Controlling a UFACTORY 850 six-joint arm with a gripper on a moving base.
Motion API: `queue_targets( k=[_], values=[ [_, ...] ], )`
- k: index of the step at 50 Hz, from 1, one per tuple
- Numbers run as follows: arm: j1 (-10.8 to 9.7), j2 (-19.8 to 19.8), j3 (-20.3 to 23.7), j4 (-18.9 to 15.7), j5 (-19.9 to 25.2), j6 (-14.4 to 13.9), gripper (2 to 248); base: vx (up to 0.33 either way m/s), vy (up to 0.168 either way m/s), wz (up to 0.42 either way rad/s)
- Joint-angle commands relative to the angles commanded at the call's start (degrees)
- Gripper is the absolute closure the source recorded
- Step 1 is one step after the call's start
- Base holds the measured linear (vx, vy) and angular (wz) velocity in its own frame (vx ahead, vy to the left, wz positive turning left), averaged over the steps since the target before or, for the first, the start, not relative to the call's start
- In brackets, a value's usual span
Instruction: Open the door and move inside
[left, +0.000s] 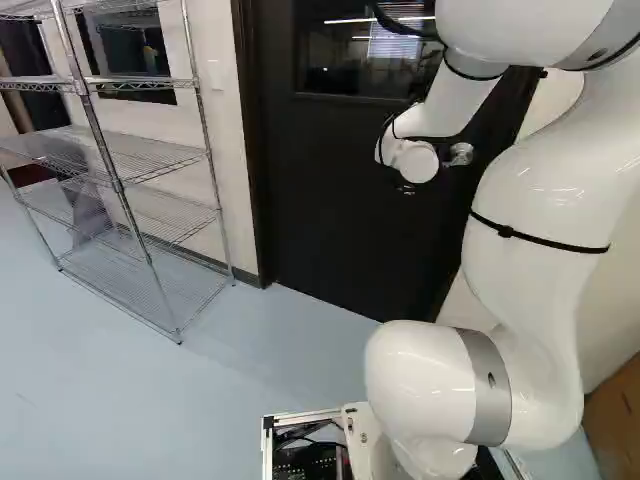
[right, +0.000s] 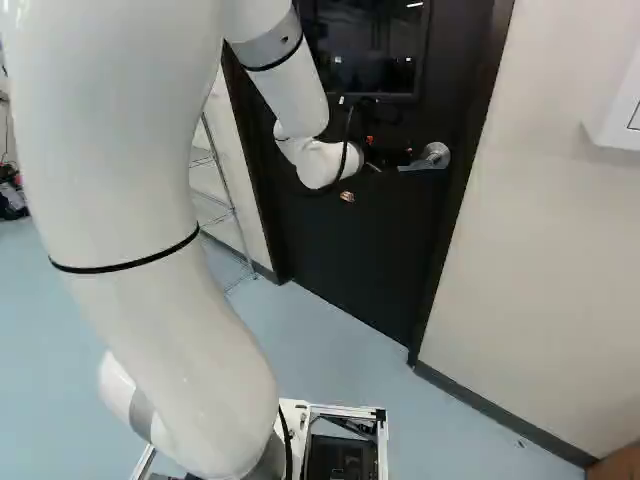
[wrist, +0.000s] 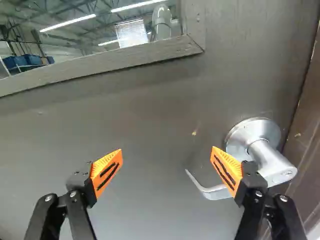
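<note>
Black rectangular door, long axis upright, stands closed ahead of the white arm, its silver metal lever handle pointing toward mid-door near the widely spread black gripper, blue bins, contents unclear, behind glass.

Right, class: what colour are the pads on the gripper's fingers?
Orange, with black marks; the wrist view shows them best.
</note>
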Motion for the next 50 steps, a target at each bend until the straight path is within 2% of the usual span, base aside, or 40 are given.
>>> queue_targets(
  k=[13,40,50],
  values=[
    [-0.1,-0.6,1.1,0.4,0.0,0.0,3,0.0,0.0,0.0],
    [-1.5,3.2,8.9,0.4,0.0,0.0,3,0.0,0.0,0.0],
    [-1.7,2.9,9.9,0.4,0.0,0.0,3,0.0,0.0,0.0]
  ],
)
